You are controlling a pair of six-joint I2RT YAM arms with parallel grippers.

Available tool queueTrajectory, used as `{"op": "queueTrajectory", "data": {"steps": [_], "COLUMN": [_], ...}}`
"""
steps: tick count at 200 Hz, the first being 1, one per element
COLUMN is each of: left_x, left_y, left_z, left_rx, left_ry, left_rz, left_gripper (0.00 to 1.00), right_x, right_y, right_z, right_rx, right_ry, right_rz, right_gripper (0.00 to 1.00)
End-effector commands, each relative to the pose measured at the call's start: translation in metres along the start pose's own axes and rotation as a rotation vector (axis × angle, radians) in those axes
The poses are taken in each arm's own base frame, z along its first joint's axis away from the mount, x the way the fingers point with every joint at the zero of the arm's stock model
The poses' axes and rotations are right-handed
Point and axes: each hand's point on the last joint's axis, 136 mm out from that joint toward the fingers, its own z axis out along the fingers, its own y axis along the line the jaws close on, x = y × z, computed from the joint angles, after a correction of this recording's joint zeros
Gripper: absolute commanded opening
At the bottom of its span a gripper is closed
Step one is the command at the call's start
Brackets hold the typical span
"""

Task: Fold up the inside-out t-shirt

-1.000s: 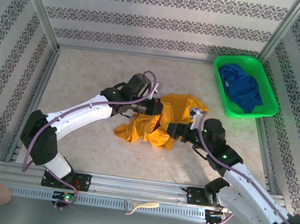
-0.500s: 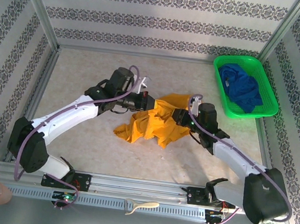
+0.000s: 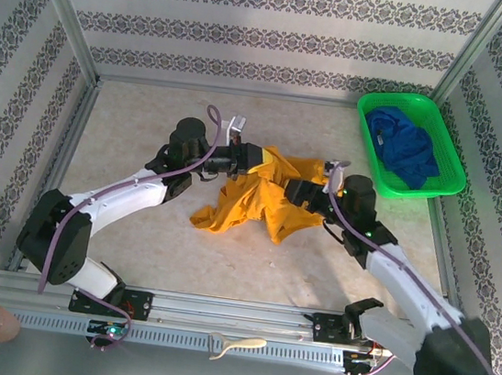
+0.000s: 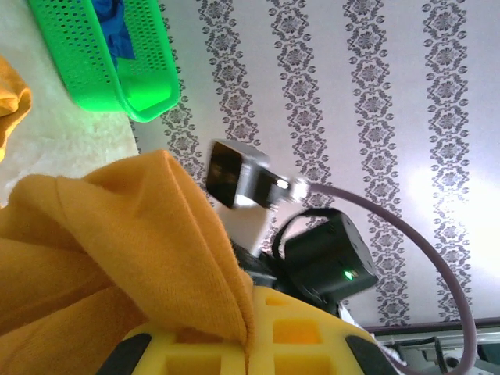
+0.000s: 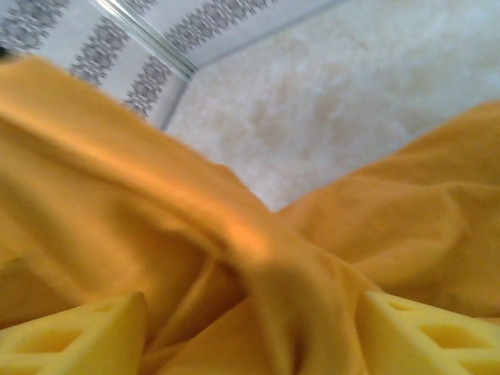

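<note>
We see the shirt (image 3: 253, 204) crumpled at the centre of the overhead frame, lying on the table (image 3: 140, 117) with its upper edge raised between the two grippers. The left gripper (image 3: 248, 157) is just left of centre, at the shirt's upper left edge. In the left wrist view its yellow fingers (image 4: 301, 344) are at the bottom of the frame, pressed together on a fold of orange cloth that rises from between them and drapes off to the left.

The right gripper (image 3: 298, 192) is just right of centre in the overhead frame, against the shirt's right side. In the right wrist view its fingers (image 5: 74, 332) are spread wide, one in each lower corner. A thick ridge of cloth runs between them without being squeezed. That view is blurred, so we cannot tell whether either pad touches the cloth.

A green basket (image 3: 443, 189) is in the upper right of the overhead frame, well apart from the shirt. It holds a blue garment (image 3: 406, 145).
</note>
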Motion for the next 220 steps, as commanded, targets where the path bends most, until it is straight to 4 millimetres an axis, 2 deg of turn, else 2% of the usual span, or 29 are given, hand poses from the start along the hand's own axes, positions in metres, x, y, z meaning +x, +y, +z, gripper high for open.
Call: {"op": "queueTrajectory", "data": {"steps": [1, 21, 51, 74, 95, 106, 116, 119, 131, 141, 160, 171, 188, 206, 220], "left_x": [-0.007, -0.004, 0.000, 0.001, 0.001, -0.001, -0.005, -0.008, -0.019, -0.030, -0.048, -0.056, -0.064, -0.070, -0.070], "left_y": [-0.023, -0.021, -0.020, -0.022, -0.023, -0.021, -0.016, -0.013, -0.003, 0.007, 0.028, 0.040, 0.052, 0.056, 0.056], "left_z": [-0.003, -0.002, -0.001, -0.001, 0.001, 0.001, 0.000, -0.001, -0.009, -0.017, -0.030, -0.035, -0.037, -0.034, -0.033], "left_rx": [0.079, 0.069, 0.067, 0.080, 0.093, 0.092, 0.077, 0.068, 0.043, 0.024, -0.013, -0.033, -0.034, -0.010, 0.000], "left_ry": [-0.019, -0.001, 0.027, 0.037, 0.044, 0.037, 0.020, 0.009, -0.042, -0.091, -0.183, -0.218, -0.254, -0.263, -0.261], "left_rz": [0.064, 0.075, 0.082, 0.084, 0.082, 0.079, 0.076, 0.071, 0.058, 0.039, -0.003, -0.027, -0.057, -0.075, -0.076], "left_gripper": [0.00, 0.00, 0.00, 0.00, 0.00, 0.00, 0.00, 0.00, 0.00, 0.00, 0.00, 0.08, 0.16, 0.27, 0.34], "right_x": [-0.001, -0.010, -0.021, -0.025, -0.020, -0.014, -0.011, -0.011, -0.010, -0.012, -0.018, -0.019, -0.020, -0.019, -0.019], "right_y": [0.007, 0.017, 0.018, 0.016, 0.015, 0.023, 0.032, 0.036, 0.040, 0.048, 0.073, 0.093, 0.118, 0.132, 0.132], "right_z": [-0.017, -0.020, -0.006, 0.014, 0.040, 0.051, 0.055, 0.054, 0.049, 0.040, 0.016, -0.001, -0.022, -0.034, -0.033], "right_rx": [-0.012, -0.031, -0.025, -0.032, -0.077, -0.148, -0.230, -0.256, -0.310, -0.355, -0.456, -0.535, -0.629, -0.692, -0.703], "right_ry": [-0.013, -0.016, 0.004, 0.035, 0.088, 0.114, 0.113, 0.109, 0.095, 0.075, 0.042, 0.041, 0.036, 0.040, 0.050], "right_rz": [-0.029, -0.086, -0.133, -0.154, -0.157, -0.155, -0.159, -0.159, -0.137, -0.138, -0.149, -0.169, -0.192, -0.201, -0.194], "right_gripper": [0.77, 0.80, 0.82, 0.82, 0.82, 0.76, 0.62, 0.56, 0.20, 0.00, 0.00, 0.00, 0.00, 0.00, 0.00]}}
